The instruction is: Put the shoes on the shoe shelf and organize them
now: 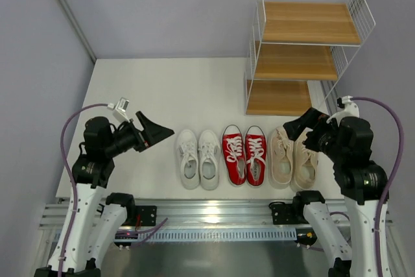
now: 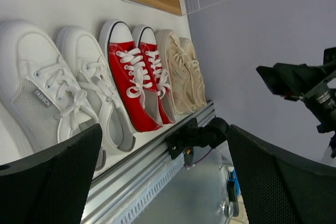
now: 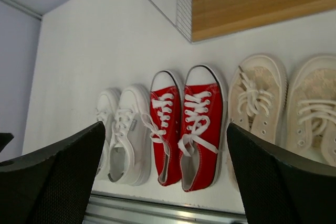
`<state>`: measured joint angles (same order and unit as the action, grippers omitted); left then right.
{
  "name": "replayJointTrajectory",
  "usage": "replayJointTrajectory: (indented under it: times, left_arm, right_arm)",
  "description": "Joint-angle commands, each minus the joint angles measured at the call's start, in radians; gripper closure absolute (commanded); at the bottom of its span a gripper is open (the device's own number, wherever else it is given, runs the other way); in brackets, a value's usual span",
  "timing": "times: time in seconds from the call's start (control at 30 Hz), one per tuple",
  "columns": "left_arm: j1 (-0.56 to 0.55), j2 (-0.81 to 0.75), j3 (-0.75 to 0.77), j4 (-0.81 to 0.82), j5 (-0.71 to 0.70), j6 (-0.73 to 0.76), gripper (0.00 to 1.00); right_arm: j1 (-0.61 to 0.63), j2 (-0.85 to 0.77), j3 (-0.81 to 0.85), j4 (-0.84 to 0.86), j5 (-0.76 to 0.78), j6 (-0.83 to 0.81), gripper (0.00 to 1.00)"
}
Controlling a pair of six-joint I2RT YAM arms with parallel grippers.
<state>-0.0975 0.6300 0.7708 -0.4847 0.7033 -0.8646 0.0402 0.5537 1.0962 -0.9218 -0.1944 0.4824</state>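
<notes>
three shoe pairs (image 1: 244,154) in a row, left gripper (image 1: 159,132) and right gripper (image 1: 298,125) wide open, empty

1. The white sneakers (image 1: 199,158) are white all over, laces too, with a small grey tag lettered in white on the side
2. The red sneakers (image 1: 245,154) have red canvas, white laces, and white toe caps and soles edged with a dark line
3. The beige sneakers (image 1: 293,158) are cream, with matching laces
4. The shoe shelf (image 1: 305,24) has light brown wood-grain boards and a fine white wire mesh (image 1: 360,4) grid
5. The table (image 1: 149,95) is plain white
6. The cables (image 1: 70,128) are purple
</notes>
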Motion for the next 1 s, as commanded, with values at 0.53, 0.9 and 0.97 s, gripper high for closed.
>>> replayJointTrajectory:
  times: [0.53,0.9,0.97]
  left_arm:
    - [-0.364,0.088,-0.016,-0.098,-0.220,0.096,0.00]
    - [-0.366,0.030,-0.060,-0.095,-0.243,0.078,0.00]
    - [-0.367,0.031,-0.065,-0.086,-0.238,0.075,0.00]
  right_arm:
    - [-0.006,0.554,-0.082,-0.261,0.655,0.113,0.03]
    - [-0.006,0.490,-0.171,-0.153,0.414,0.056,0.03]
    - [-0.006,0.433,-0.191,-0.138,0.368,0.059,0.03]
